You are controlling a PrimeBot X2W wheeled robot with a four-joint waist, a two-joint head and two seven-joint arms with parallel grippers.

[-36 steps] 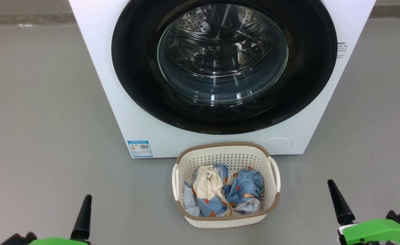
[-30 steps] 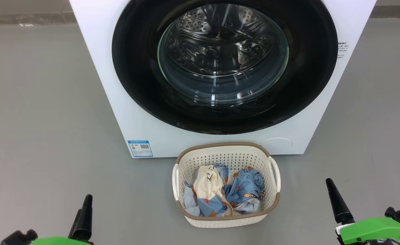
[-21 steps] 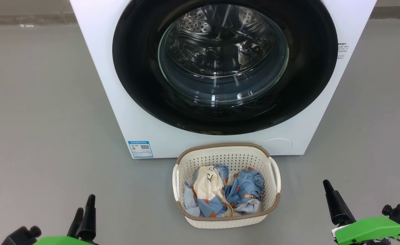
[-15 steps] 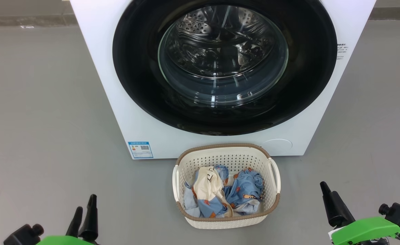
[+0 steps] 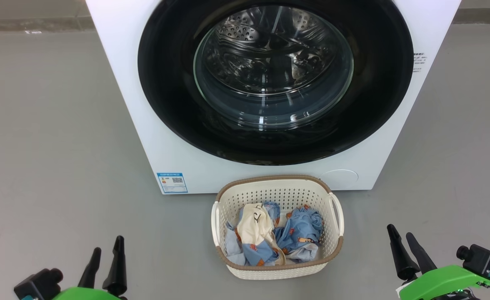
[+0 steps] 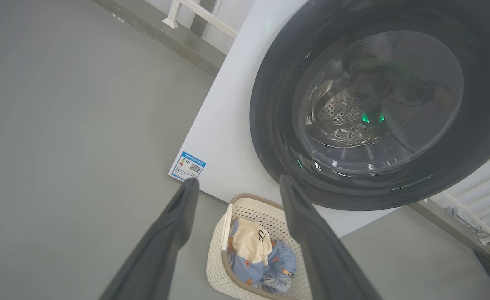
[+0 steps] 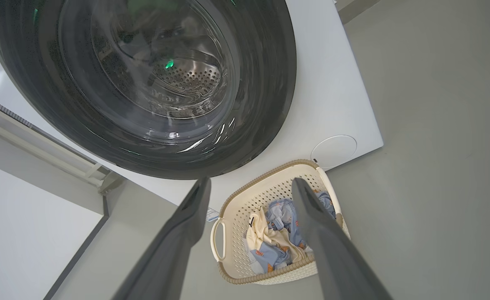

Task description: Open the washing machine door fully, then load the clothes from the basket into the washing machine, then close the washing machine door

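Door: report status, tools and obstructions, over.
Left tool and right tool open, empty, low. Door shut. Clothes in basket. Basket on floor close under door rim, may crowd the reach.

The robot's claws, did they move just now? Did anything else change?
Both did. The left gripper and the right gripper each showed one dark finger before; now each shows two, spread apart, and the right one slid a little left. Neither took hold of anything. The washing machine door stayed shut, the clothes stayed in the basket.
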